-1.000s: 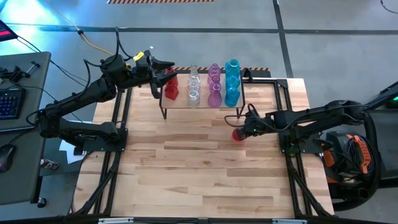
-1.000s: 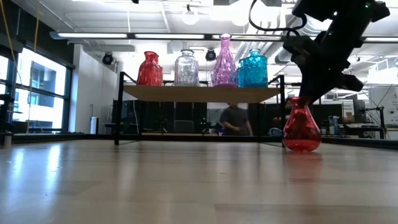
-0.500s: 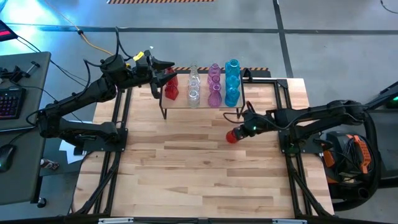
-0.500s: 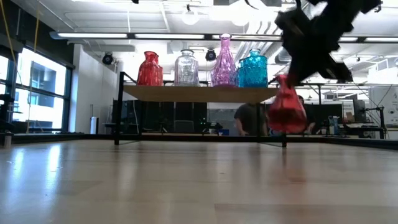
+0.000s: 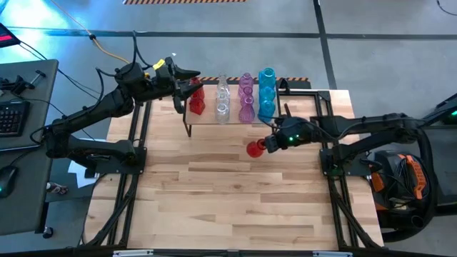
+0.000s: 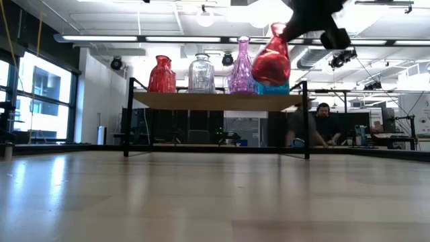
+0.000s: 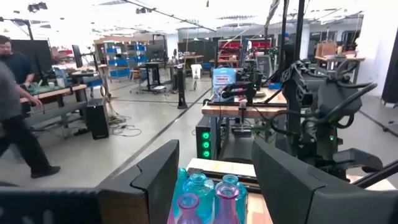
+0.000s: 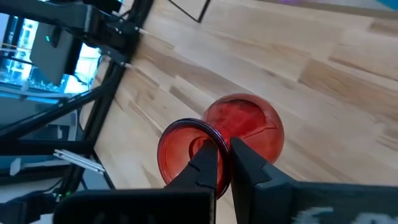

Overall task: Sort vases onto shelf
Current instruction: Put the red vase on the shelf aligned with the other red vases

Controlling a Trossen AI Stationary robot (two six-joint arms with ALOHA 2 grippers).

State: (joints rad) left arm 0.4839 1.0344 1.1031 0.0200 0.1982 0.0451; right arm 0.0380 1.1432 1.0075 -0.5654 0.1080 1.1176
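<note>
Right gripper (image 8: pixel 224 163): fingers (image 8: pixel 205 168) clenched on the rim of a red bulbous vase (image 8: pixel 239 134), one finger inside the mouth, the other outside the lip. Vase body hangs beyond the fingertips, off the counter (image 5: pixel 235 193), tilted. In the high view the right gripper (image 5: pixel 273 142) sits in front of the shelf (image 5: pixel 232 118), near its right front leg, with the red bulbous vase (image 5: pixel 255 149) sticking out from the fingertips toward the counter's middle. In the low view the same vase (image 6: pixel 271 62) is in the air, at about the level of the vases on the shelf top (image 6: pixel 215 101), neck up and leaning.

Left gripper (image 5: pixel 187 86): at the shelf's left end, fingers (image 7: pixel 155 180) part open, nothing between them, released. Past the fingertips in the left wrist view: teal blue vases (image 7: pixel 202 186) and pink-purple vases (image 7: pixel 188 208), only their tops showing.

On the shelf, high view, rows running front to back: red vases (image 5: pixel 196 100) nearest the left fingers, then clear vases (image 5: pixel 223 100), pink-purple vases (image 5: pixel 246 100), teal blue vases (image 5: pixel 266 96) at the right end. Low view shows the front ones upright: red (image 6: pixel 161 75), clear (image 6: pixel 201 74), pink-purple (image 6: pixel 242 67).

A person (image 6: pixel 321 124) is in the room behind the shelf; another person (image 7: pixel 15 118) walks by in the left wrist view.
</note>
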